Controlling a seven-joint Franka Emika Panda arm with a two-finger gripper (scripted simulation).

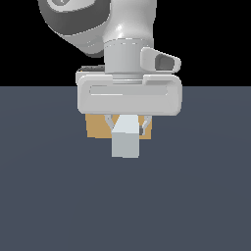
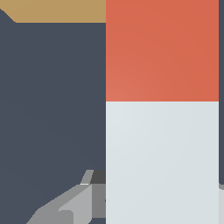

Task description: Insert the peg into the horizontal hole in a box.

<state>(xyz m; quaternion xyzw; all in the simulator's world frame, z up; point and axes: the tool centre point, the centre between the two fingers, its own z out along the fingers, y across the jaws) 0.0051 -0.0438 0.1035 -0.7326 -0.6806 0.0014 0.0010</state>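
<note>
Closed on the peg point(image 1: 125, 139), the tool point(image 1: 126, 128): two thin pale grey fingers point(image 1: 107, 121) showing either side of the bar under the broad white hand in the exterior view, pressed against its flanks with no gap to be seen. Held roughly level and clear of the bench point(image 1: 49, 196), pale grey end facing the exterior camera, so mostly a small square there with a short strip of top face above it. In the wrist view, the same peg point(image 2: 162, 131) filling much of the picture, grey-white over the near stretch and red-orange over the far stretch, that coloured end leading toward the box point(image 2: 57, 9). Grip apparently on the grey portion, well back from the red tip. Likely stiff and light, a plain rigid bar with flat smooth faces: good seating for flat pads, though prone to swivelling if pinched far from the middle, and unforgiving of any tilt at a mouth only slightly wider than itself. Behind the tool in the exterior view, the tan box point(image 1: 98, 127) directly in line, only its lower corners peeking out either side. Hole entirely hidden, covered by hand and peg in one view and cut off at the frame edge in the other. Gap between red tip and box face impossible to judge; whether the tip has entered, equally so.
</note>
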